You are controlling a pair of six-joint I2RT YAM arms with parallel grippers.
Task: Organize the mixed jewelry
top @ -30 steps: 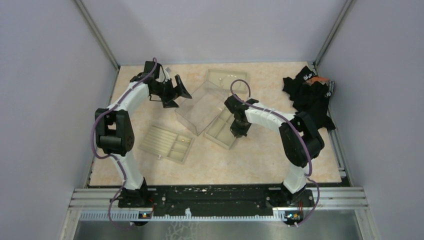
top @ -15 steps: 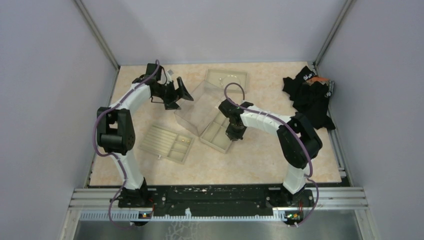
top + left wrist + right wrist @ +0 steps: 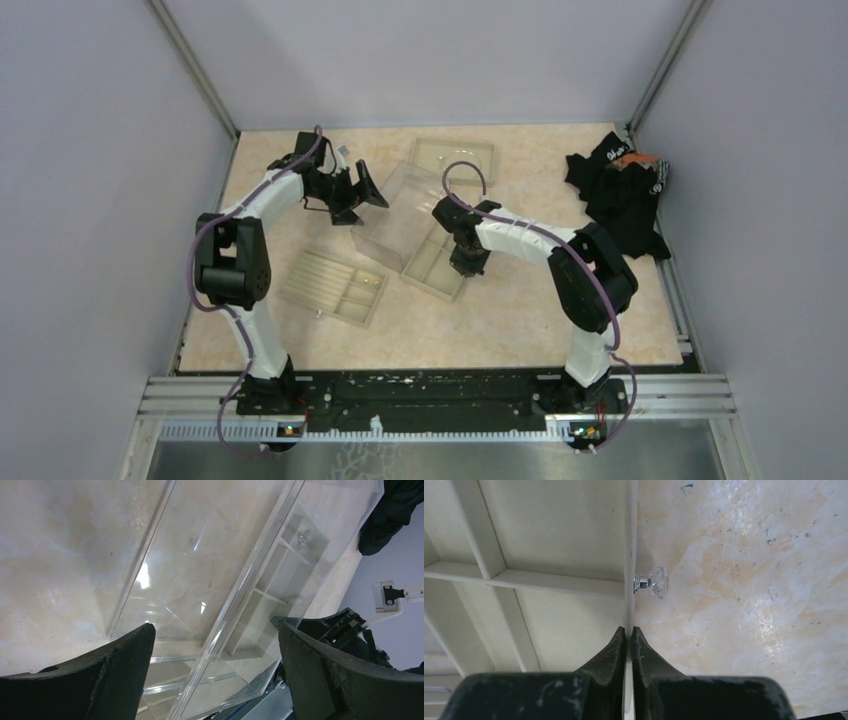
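My right gripper [image 3: 468,262] is shut on the thin front wall of a beige compartmented tray [image 3: 432,266]. In the right wrist view the fingers [image 3: 620,645] pinch that wall [image 3: 629,555] just below a small crystal knob [image 3: 657,582]. My left gripper [image 3: 352,195] is open beside a clear plastic box [image 3: 400,205]. In the left wrist view the box's edge [image 3: 235,595] lies between the wide-apart fingers [image 3: 125,655]. Two tiny pale metallic pieces [image 3: 301,536] show through the clear plastic. The silvery wire loop is not clearly visible.
A second beige tray [image 3: 333,287] with narrow slots lies near the left arm. A third pale tray [image 3: 453,157] sits at the back. A black cloth heap [image 3: 620,195] lies at the right edge by the wall.
My right gripper has dragged the beige tray a little to the left. My left gripper has shifted slightly down and toward the front of the table.
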